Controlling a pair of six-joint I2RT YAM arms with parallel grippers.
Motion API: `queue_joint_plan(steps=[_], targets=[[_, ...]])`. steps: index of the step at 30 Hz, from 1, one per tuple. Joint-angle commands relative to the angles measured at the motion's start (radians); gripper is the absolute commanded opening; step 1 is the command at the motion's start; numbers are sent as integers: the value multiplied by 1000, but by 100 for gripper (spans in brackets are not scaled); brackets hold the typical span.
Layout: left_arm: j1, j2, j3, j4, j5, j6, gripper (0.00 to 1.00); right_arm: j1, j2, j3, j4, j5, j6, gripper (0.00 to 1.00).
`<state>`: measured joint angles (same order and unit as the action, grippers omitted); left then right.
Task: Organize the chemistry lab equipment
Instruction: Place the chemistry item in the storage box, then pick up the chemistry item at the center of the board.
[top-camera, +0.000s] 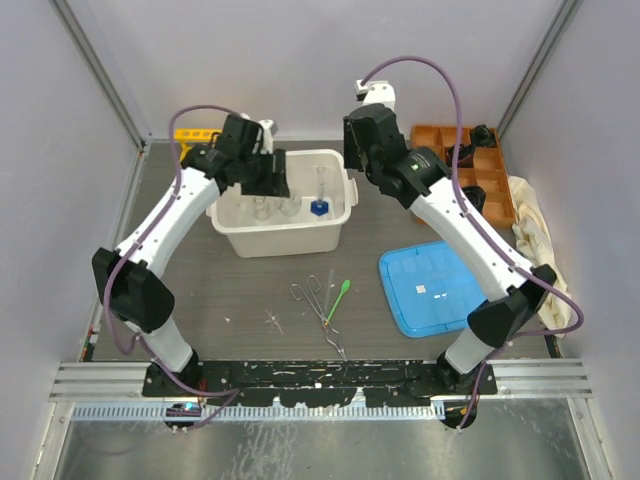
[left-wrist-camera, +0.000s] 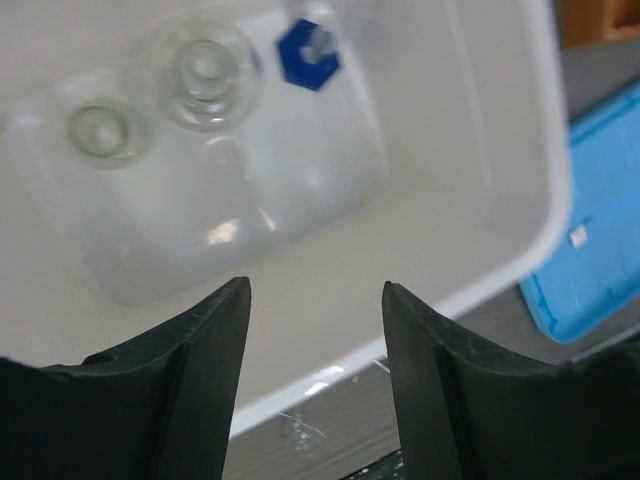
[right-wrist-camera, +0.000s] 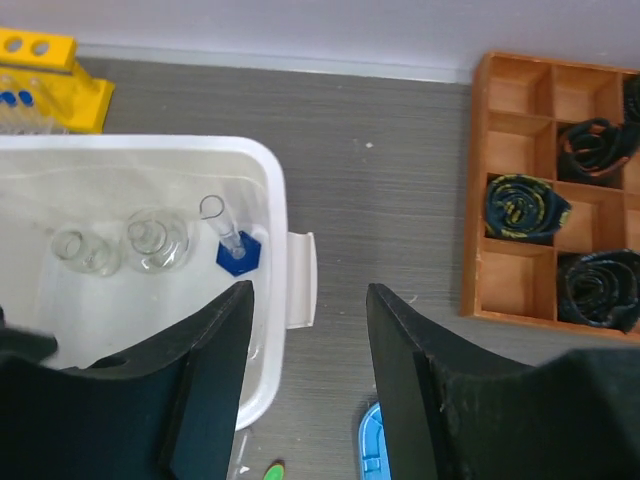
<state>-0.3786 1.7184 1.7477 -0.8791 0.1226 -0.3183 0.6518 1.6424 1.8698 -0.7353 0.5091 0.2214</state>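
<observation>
flasks (right-wrist-camera: 158, 240), cyl. (right-wrist-camera: 238, 250) upright in tub (top-camera: 280, 238), tongs (top-camera: 318, 305), spatula (top-camera: 338, 297) flat

- I see a dark grey, wood-grained table (top-camera: 230, 290) under soft, even light.
- Plain pale walls (top-camera: 300, 50) close it in on three sides.
- A ribbed aluminium rail (top-camera: 95, 378) runs along my near edge.

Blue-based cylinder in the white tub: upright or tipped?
Upright. The cylinder stands on its blue hex base on the floor of the tub, open mouth on top, beside two flasks.
</observation>
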Motion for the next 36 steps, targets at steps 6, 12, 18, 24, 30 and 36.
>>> queue_joint_plan(steps=[6, 12, 18, 24, 30, 36], targets=[[-186, -269, -204, 115, 45, -64, 54, -1, -194, -173, -20, 135, 154, 55], [-409, -438, -386, 113, -96, -120, 54, 58, -376, -372, -39, 166, 209, 51], [-590, -543, -615, 155, -217, -239, 54, 293, -485, -533, -118, 236, 363, 51], [-637, -632, -838, 159, -437, -364, 57, 558, -583, -788, -105, 399, 562, 50], [-637, -667, -912, 135, -541, -417, 57, 612, -639, -853, -93, 430, 596, 50], [-637, -574, -969, 258, -443, -443, 55, 612, -627, -862, -59, 423, 536, 51]])
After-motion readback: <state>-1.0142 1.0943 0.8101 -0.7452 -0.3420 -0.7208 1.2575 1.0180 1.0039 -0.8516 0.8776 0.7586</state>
